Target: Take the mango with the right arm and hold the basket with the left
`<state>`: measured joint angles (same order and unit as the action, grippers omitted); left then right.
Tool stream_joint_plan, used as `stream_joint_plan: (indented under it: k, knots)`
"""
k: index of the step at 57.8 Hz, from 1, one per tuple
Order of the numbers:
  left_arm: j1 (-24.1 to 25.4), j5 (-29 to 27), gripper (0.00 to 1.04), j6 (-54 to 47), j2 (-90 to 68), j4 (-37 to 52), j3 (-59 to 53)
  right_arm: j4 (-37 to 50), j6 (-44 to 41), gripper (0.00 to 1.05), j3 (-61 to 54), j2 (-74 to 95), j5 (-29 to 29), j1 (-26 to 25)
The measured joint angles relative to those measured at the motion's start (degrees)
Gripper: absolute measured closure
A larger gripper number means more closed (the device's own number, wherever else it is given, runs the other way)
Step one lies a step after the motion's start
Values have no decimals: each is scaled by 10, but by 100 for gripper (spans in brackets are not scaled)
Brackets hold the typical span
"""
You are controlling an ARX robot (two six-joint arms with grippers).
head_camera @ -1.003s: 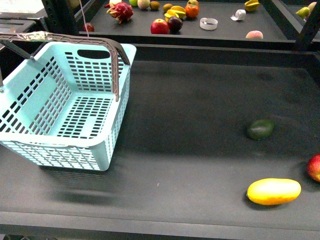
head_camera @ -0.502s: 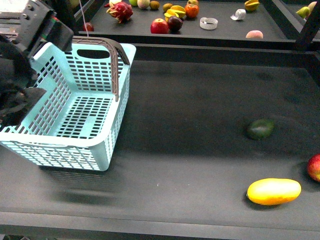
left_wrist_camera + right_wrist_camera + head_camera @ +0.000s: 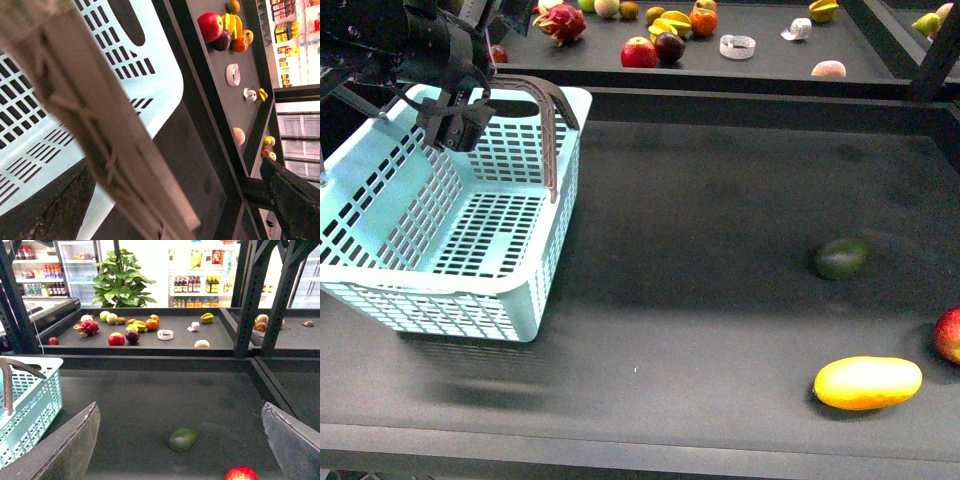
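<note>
Just beside the mango point(image 3: 868, 382) sits a red apple point(image 3: 949, 335); right tool point(image 3: 179, 409) spread wide, left tool point(image 3: 460, 128) unclear.

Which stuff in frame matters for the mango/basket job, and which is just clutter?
Job:
mango
basket
left gripper, by the basket handle
right gripper, empty

Clutter:
dark green fruit
red apple
fruit on the back shelf
</note>
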<state>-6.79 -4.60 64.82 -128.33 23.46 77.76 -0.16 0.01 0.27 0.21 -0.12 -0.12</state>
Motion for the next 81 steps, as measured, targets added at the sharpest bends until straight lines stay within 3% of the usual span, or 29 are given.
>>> stream_joint_plan:
  k: [8,11,29,40,53,81]
  knots:
    - [12,8,8,-1,-49,-20,62,0,0,8,0,0,0,0]
    - [17,12,13,-3,-63,-29,80,0,0,8,0,0,0,0]
    - [35,28,76,-1,-111,-53,160,0,0,8,0,0,0,0]
    - [39,31,100,8,-111,-51,160,0,0,8,0,0,0,0]
    - [42,47,100,-39,-75,-17,104,0,0,8,0,0,0,0]
    - [6,85,100,-188,148,127,-189,0,0,8,0,0,0,0]
